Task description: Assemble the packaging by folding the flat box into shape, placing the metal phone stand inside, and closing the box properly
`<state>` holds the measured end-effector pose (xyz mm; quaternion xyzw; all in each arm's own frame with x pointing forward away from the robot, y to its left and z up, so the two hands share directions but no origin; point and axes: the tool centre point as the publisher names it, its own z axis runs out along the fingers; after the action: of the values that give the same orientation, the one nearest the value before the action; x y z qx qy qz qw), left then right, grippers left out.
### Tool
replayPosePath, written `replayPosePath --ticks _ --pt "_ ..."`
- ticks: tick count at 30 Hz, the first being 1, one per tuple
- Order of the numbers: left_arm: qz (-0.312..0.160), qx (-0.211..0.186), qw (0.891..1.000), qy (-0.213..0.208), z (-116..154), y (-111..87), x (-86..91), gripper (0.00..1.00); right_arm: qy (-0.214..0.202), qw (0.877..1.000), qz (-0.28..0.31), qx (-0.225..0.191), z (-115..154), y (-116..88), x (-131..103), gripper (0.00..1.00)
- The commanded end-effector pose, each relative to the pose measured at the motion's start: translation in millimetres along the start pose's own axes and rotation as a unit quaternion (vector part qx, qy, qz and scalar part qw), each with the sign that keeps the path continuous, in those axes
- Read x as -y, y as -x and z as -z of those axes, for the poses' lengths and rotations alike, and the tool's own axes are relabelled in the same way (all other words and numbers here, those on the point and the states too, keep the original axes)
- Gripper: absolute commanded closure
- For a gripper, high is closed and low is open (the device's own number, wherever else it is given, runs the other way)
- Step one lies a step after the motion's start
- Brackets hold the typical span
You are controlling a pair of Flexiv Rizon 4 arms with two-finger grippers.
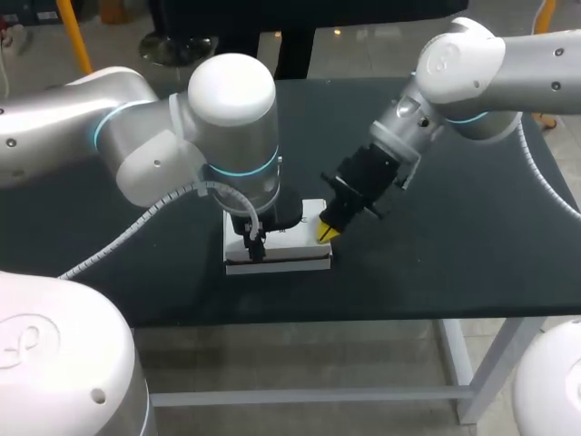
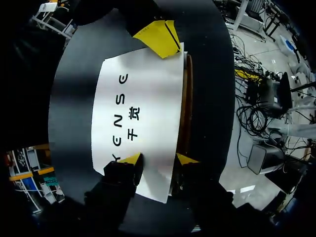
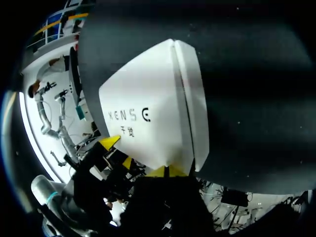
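Observation:
The white box [image 1: 292, 247] lies folded into shape on the black table [image 1: 454, 254], its printed lid [image 2: 143, 98] up. A brown gap [image 2: 186, 98] shows along one long side. My left gripper [image 1: 253, 243] stands straight down over the box's left end, open. In its wrist view, the left gripper [image 2: 159, 159] has one yellow tip on the lid and the other at the gapped edge. My right gripper [image 1: 327, 232] is shut, its joined tips touching the box's right end. In its own view the right gripper [image 3: 167, 172] meets the lid [image 3: 148, 113] at the seam. No phone stand is visible.
Bare black tabletop surrounds the box on all sides, widest to the right [image 1: 472, 209]. The table's front edge [image 1: 363, 318] runs a short way in front of the box. The left arm's cable loops over the table's left part [image 1: 154, 213].

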<state>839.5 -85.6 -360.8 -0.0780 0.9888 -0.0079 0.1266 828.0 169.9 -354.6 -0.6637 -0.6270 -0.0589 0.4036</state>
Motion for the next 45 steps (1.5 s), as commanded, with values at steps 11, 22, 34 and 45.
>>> replayPosePath --ticks 11,22,34,45 --pt "0.003 -0.003 1.0 -0.008 5.5 -8.4 -7.4 0.51 -0.004 1.0 -0.002 -0.003 -2.6 2.9 -3.3 1.0" --pt "0.033 -0.023 0.994 -0.099 32.1 -1.3 -25.7 0.84 -0.005 1.0 -0.003 -0.003 -4.4 2.5 -4.5 1.0" --pt "0.055 -0.048 0.991 -0.113 8.8 11.7 -27.5 1.0 -0.005 1.0 -0.004 -0.001 -5.6 0.2 -5.2 1.0" --pt "0.058 -0.053 0.99 -0.114 -1.7 4.3 -31.0 1.0 -0.004 1.0 -0.007 0.0 -6.2 2.0 -6.1 1.0"
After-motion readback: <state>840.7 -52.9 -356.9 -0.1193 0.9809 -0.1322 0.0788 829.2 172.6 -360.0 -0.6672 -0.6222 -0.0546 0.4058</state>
